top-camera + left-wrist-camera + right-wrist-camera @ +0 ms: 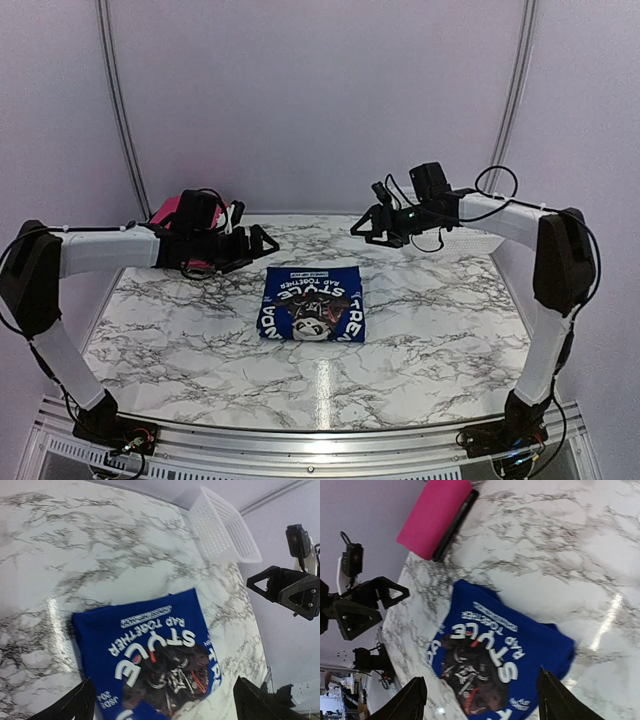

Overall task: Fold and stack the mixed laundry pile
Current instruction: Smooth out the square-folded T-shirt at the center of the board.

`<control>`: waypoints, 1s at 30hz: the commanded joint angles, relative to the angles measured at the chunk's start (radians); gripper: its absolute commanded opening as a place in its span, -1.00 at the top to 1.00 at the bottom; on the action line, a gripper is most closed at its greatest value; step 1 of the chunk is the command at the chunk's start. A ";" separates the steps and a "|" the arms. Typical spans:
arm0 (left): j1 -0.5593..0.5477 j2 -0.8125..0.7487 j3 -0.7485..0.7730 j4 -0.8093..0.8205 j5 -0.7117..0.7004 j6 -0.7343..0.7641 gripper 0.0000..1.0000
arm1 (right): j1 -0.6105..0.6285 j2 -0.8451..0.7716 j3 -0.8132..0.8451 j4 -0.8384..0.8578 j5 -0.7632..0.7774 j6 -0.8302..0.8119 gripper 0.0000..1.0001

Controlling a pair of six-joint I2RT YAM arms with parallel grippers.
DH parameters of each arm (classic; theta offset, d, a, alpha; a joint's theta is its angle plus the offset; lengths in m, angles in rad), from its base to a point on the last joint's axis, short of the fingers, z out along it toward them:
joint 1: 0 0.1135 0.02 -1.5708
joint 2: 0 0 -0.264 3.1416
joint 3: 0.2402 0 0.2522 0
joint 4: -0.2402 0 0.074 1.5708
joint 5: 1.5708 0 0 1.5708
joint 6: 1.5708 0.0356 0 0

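Observation:
The royal blue garment (312,303) lies folded flat at the table's middle, print side up. It also shows in the left wrist view (150,655) and the right wrist view (495,655). The magenta-pink garment (163,212) lies folded at the far left, mostly hidden behind my left arm. It shows clearly in the right wrist view (432,515). My left gripper (262,241) hovers open and empty, behind and left of the blue garment (162,706). My right gripper (364,226) hovers open and empty, behind and right of it (482,698).
The pink garment rests on a flat dark tray (455,525) at the far left corner. A white mesh basket (220,527) stands at the far right, partly behind my right arm (478,241). Marble tabletop surrounds the blue garment.

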 commanded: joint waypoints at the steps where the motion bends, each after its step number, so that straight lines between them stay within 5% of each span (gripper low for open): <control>1: -0.079 -0.063 -0.066 0.033 0.136 -0.039 -0.98 | 0.141 -0.078 -0.176 0.200 -0.167 0.238 -0.44; 9: -0.186 0.083 -0.094 0.247 0.232 -0.243 -0.98 | 0.230 -0.024 -0.446 0.636 -0.211 0.566 -0.45; 13: -0.181 0.170 -0.184 0.378 0.232 -0.334 -0.98 | 0.229 0.057 -0.568 0.717 -0.215 0.611 -0.45; 18: -0.180 0.184 -0.325 0.437 0.206 -0.391 -0.98 | 0.211 0.102 -0.676 0.664 -0.195 0.547 -0.43; 22: -0.180 0.033 -0.378 0.402 0.196 -0.340 -0.98 | 0.191 0.024 -0.671 0.531 -0.187 0.422 -0.42; 26: -0.177 -0.042 -0.252 0.213 0.165 -0.200 -0.98 | 0.173 -0.079 -0.520 0.398 -0.197 0.308 -0.43; 30: -0.167 0.044 -0.050 0.093 0.140 -0.129 -0.98 | 0.119 -0.051 -0.391 0.423 -0.227 0.335 -0.43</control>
